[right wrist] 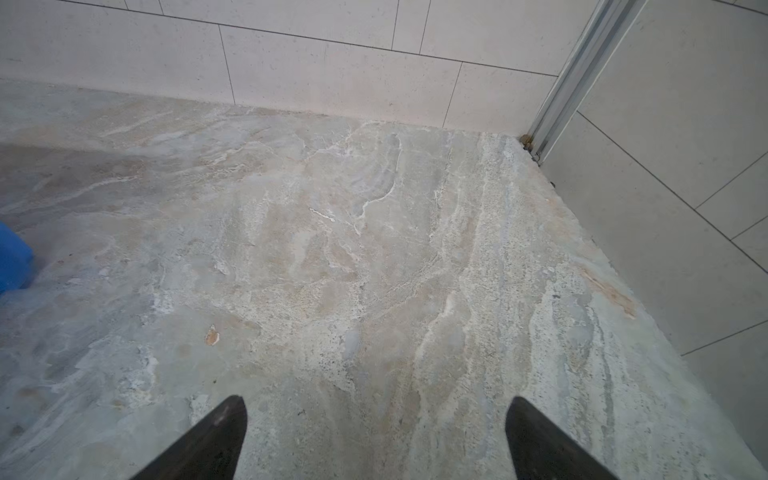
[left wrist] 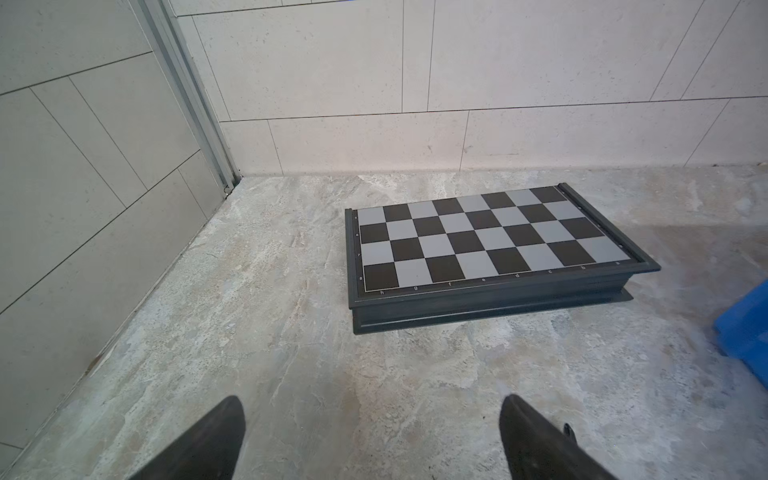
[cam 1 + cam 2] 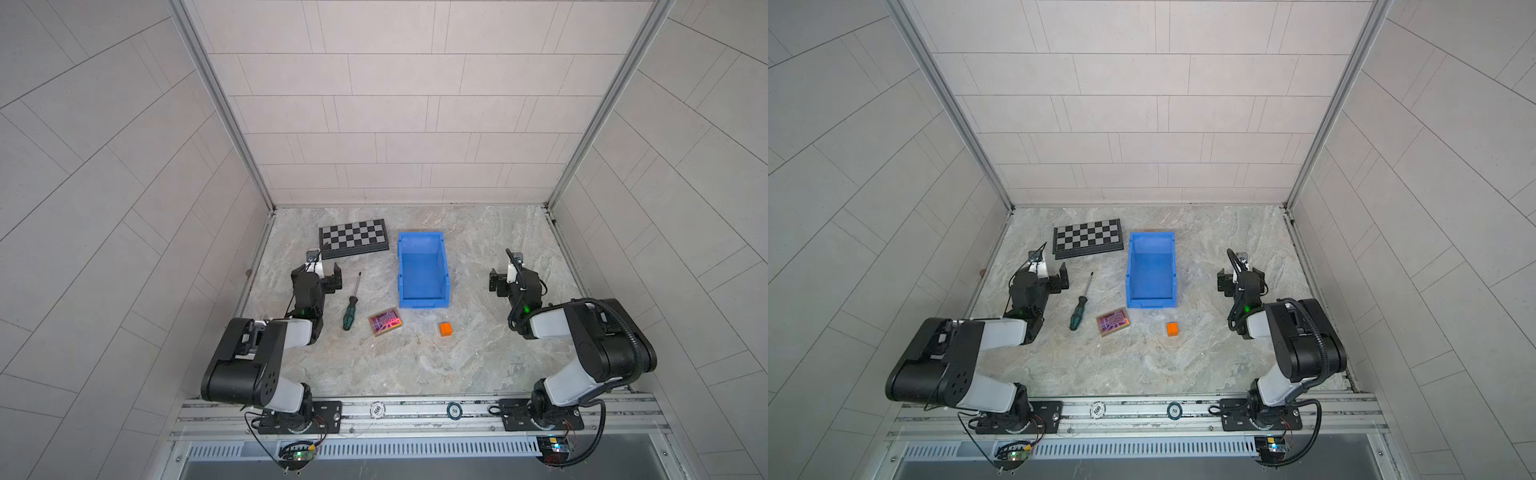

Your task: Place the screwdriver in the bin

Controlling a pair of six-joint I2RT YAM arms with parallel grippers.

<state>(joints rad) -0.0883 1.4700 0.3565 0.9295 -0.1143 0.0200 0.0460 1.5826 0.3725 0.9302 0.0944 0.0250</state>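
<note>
1. Left gripper [image 2: 372, 399]: jaws spread wide, holding nothing, over bare table [image 3: 415, 365].
2. Right gripper [image 1: 376, 399]: jaws likewise apart, unloaded.
3. Screwdriver [image 3: 352, 305]: lies flat just beside the left gripper, untouched, shaft toward the back wall.
4. Bin [image 3: 401, 270]: stands between the arms, apart from the screwdriver.
5. Checkered board [image 3: 353, 237]: behind the left gripper.

Robot lab test cell: panelled enclosure walls [image 3: 374, 104], aluminium rail [image 3: 415, 411], bolted arm mounts [image 3: 326, 409], exposed wiring [image 3: 599, 432].
</note>
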